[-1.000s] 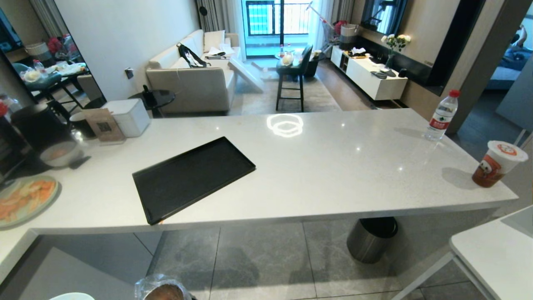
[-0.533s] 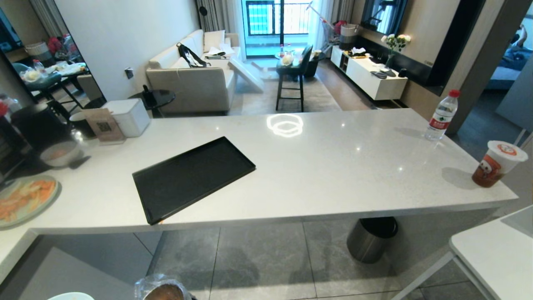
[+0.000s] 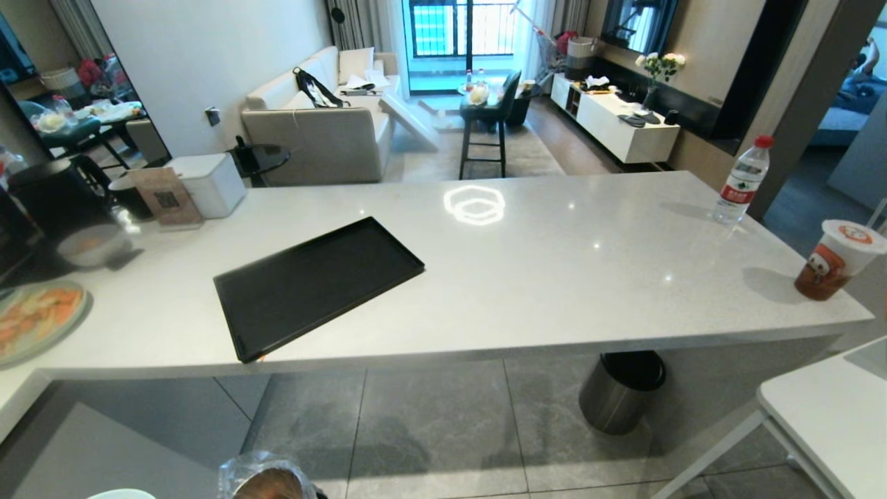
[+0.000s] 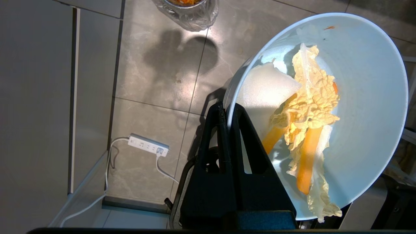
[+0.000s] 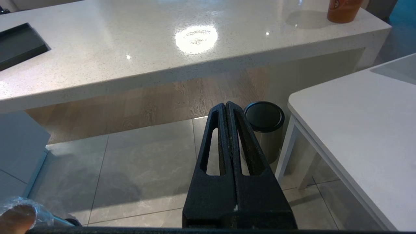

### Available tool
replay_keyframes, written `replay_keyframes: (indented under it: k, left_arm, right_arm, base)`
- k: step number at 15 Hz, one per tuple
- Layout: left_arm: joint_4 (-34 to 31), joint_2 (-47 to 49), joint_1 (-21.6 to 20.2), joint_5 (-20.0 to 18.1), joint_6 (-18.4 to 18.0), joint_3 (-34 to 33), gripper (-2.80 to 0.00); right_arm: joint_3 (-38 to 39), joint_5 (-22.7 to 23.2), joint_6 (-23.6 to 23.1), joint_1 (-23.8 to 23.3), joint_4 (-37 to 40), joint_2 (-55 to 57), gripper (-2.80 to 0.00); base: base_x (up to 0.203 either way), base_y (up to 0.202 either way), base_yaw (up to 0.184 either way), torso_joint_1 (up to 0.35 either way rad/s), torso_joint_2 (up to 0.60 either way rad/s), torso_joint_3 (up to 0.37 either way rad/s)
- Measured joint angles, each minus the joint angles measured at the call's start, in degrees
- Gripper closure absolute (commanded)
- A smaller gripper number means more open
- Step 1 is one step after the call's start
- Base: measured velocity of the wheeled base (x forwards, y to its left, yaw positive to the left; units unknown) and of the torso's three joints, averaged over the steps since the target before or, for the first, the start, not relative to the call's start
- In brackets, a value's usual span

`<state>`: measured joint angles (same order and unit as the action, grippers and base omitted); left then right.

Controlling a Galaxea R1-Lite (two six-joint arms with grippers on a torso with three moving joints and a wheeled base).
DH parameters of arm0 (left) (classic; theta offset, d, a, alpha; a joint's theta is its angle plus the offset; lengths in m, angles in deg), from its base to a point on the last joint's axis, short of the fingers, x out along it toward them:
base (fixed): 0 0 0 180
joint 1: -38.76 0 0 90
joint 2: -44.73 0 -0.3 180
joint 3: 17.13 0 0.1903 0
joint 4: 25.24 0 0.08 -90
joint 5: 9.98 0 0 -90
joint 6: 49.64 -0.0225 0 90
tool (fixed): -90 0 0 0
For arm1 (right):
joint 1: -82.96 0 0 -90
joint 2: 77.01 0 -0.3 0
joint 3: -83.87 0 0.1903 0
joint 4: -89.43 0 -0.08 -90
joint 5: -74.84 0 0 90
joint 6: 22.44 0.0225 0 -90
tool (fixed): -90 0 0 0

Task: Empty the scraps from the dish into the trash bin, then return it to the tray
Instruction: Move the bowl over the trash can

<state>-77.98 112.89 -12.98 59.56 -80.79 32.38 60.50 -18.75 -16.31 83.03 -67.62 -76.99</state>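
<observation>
Dish (image 4: 367,97), one, tilted, clamped at its rim by left hand (image 4: 226,112); scraps (image 4: 308,130) inside; two bins (image 4: 190,11); right hand (image 5: 225,105) clenched, empty.

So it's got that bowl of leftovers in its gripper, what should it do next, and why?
Probably carry the dish over the trash bin before tipping. The left gripper is shut on the dish's rim, the scraps lie inside it, and the bin sits off to one side on the floor, not under the dish.

Glossy, smooth pale-blue round dish (image 4: 367,97); matt black rectangular tray (image 3: 315,284) on the polished speckled white stone surface (image 3: 554,277); crinkled clear plastic lining the shiny metal trash bin (image 3: 267,478).
</observation>
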Motion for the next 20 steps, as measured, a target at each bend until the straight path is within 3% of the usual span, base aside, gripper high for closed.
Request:
replay_keyframes:
  k: [10,20]
  left_arm:
    - [0.0,0.5,0.0,-0.2,0.0,-0.6,0.00]
    - [0.0,0.6,0.0,-0.2,0.1,-1.3,0.00]
  right_arm:
    - [0.0,0.0,0.1,0.0,0.0,0.0,0.00]
    - [0.0,0.0,0.1,0.0,0.0,0.0,0.00]
  base:
    - [0.000,0.000,0.000,-0.135,0.35,0.212]
    - [0.000,0.000,0.000,-0.174,0.53,0.347]
